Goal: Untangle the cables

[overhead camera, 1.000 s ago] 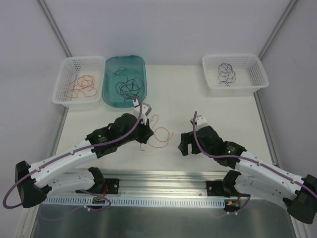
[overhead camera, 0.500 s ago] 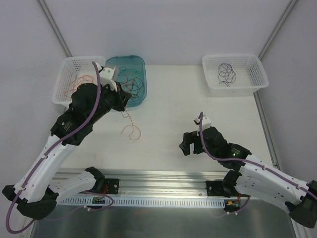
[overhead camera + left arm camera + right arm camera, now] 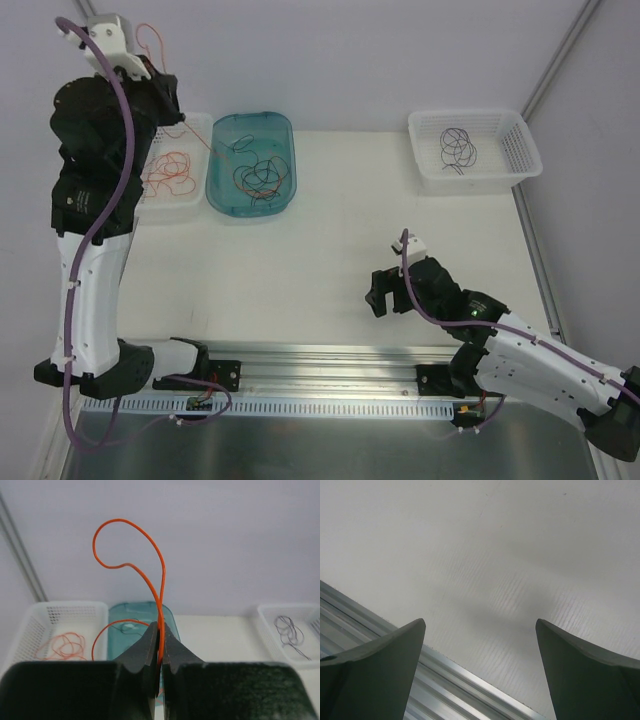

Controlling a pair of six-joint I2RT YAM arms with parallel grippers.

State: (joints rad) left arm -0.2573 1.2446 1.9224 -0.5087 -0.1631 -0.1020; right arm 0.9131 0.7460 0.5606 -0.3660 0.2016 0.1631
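Note:
My left gripper [image 3: 160, 630] is shut on an orange-red cable [image 3: 150, 545], which loops up above the fingers and trails down to the left. In the top view the left gripper [image 3: 178, 118] is raised high over the left white basket [image 3: 170, 207], with a strand of the held cable [image 3: 198, 138] hanging from it. More orange-red cables [image 3: 165, 175] lie in that basket. Black cables [image 3: 260, 178] lie tangled in the teal tray [image 3: 222, 195]. Dark purple cables [image 3: 458, 145] lie in the right white basket [image 3: 520, 140]. My right gripper [image 3: 378, 295] is open and empty, low over the table.
The metal rail [image 3: 330, 352] runs along the table's near edge, just under the right gripper; it also shows in the right wrist view [image 3: 445, 675]. The raised left arm [image 3: 90, 250] stands along the table's left side.
My left arm has swung up and to the left, carrying the orange-red cable off the middle of the table to above the left basket. The right arm has shifted only slightly.

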